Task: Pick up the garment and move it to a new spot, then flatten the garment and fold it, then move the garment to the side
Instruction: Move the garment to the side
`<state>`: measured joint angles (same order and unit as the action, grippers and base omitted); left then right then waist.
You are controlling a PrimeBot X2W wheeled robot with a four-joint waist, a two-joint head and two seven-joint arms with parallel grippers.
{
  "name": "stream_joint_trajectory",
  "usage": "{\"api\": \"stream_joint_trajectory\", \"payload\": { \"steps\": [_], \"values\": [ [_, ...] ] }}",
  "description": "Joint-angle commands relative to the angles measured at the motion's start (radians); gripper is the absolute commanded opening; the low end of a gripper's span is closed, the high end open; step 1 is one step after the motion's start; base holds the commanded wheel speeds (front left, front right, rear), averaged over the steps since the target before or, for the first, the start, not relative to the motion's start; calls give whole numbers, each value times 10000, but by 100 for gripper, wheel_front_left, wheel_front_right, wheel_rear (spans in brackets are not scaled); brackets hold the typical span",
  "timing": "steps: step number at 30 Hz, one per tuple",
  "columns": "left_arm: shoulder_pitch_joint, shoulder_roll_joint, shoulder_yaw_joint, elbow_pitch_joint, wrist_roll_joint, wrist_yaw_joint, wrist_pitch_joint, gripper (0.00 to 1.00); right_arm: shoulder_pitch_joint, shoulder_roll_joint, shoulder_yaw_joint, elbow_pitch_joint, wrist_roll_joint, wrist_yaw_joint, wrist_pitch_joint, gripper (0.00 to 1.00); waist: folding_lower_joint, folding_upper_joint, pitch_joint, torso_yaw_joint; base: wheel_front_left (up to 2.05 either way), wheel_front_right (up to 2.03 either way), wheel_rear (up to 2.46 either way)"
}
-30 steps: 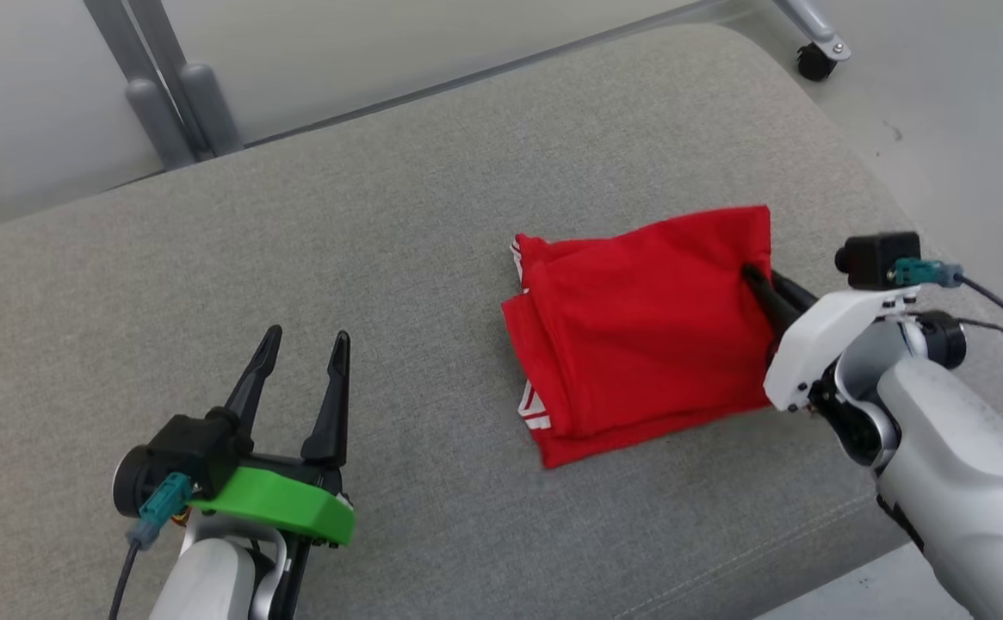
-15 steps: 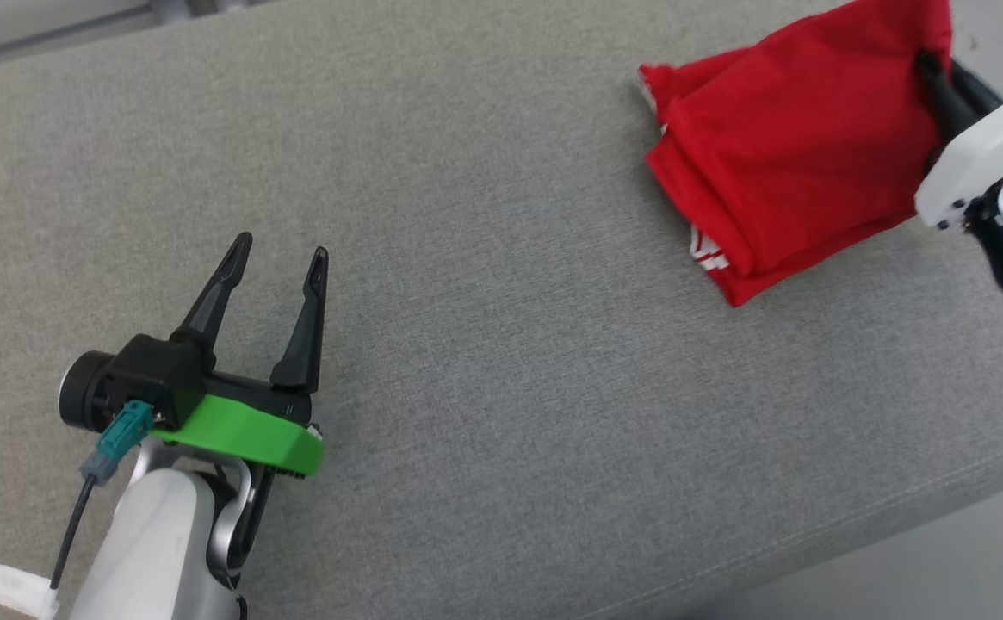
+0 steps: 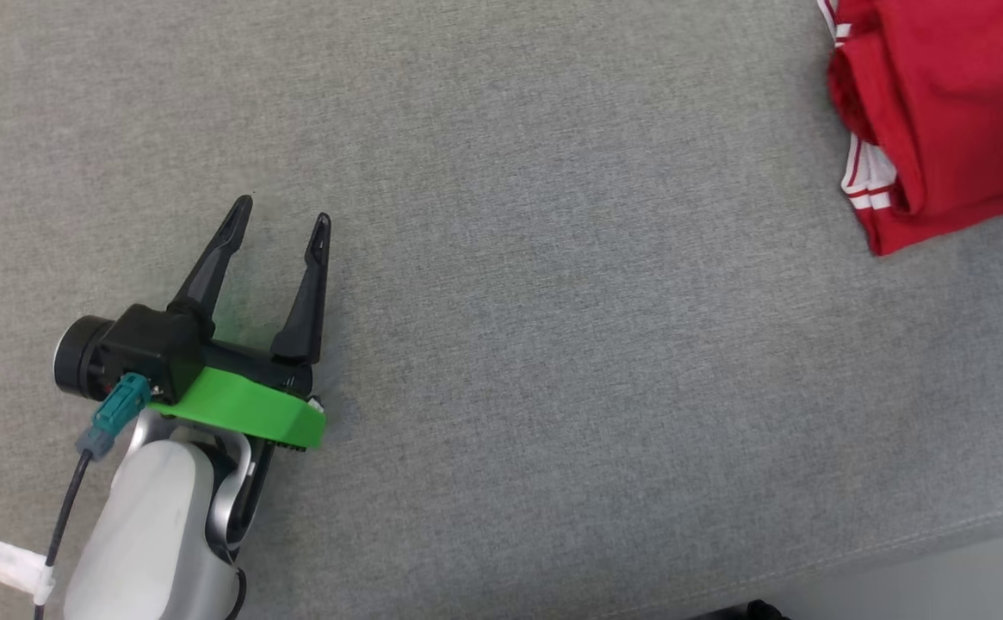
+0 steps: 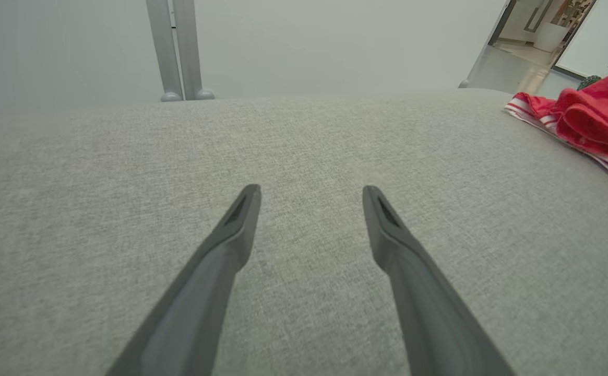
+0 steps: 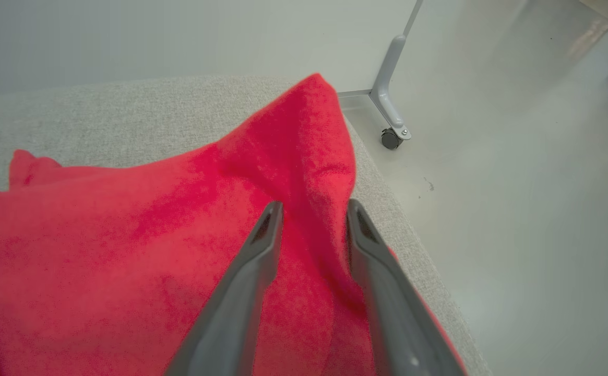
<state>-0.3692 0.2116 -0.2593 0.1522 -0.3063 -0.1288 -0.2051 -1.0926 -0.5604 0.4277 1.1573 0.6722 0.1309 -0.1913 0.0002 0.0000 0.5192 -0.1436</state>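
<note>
The garment (image 3: 957, 103) is a folded red piece with white stripes at its edge, lying on the grey cushion (image 3: 553, 344) at the top right of the head view. My left gripper (image 3: 284, 211) is open over bare cushion at the lower left, far from the garment (image 4: 596, 120), with nothing between its fingers (image 4: 311, 190). In the right wrist view my right gripper (image 5: 314, 206) has its fingers parted, and a raised ridge of the red garment (image 5: 126, 235) stands between them at the cloth's right edge.
The cushion's front edge runs across the lower right of the head view. To the right of the garment the cushion ends above a pale floor (image 5: 517, 209). A metal frame leg with a caster (image 5: 390, 138) stands there, and grey posts (image 4: 173, 52) stand behind the cushion.
The head camera has swung, so the garment now sits at that view's top right and the right gripper is still at the cloth. My left gripper stays open and is moving.
</note>
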Motion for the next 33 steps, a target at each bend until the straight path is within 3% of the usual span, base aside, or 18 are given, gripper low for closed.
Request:
{"api": "stream_joint_trajectory", "payload": {
  "steps": [1,5,9,11,13,17,21,33],
  "values": [
    [-147,-21,10,57,-59,20,-101,100,-124,3,-4,292,-163,-4,-156,100,-2,0,-79,212,0,0,0],
    [58,-144,118,290,-185,89,-291,100,-188,128,144,677,-729,-4,-554,100,-2,0,-655,331,0,0,0],
    [419,-307,517,438,-499,278,-475,100,190,392,224,108,-1014,-4,-742,100,-2,0,-1489,454,0,0,0],
    [605,-407,769,430,-630,375,-532,100,439,413,83,-643,-1073,-6,-743,100,-2,0,-1912,512,0,0,0],
    [964,-502,1169,407,-724,573,-594,100,1241,519,-329,-2194,-1235,-4,-732,100,-2,0,-2620,665,0,0,0],
    [1417,-505,1523,493,-506,1079,-604,100,2492,722,-1010,-3922,-1543,-4,-735,100,-2,0,-3405,831,0,0,0],
    [2017,-531,1755,439,-340,1288,-605,100,3983,1176,-1507,-5527,-1872,-4,-736,100,-2,0,-4163,993,0,0,0],
    [3333,-566,2209,508,-247,1341,-600,100,7398,2279,-2207,-7983,-2342,-4,-738,100,-2,0,-5269,1510,0,0,0]
  ]
}}
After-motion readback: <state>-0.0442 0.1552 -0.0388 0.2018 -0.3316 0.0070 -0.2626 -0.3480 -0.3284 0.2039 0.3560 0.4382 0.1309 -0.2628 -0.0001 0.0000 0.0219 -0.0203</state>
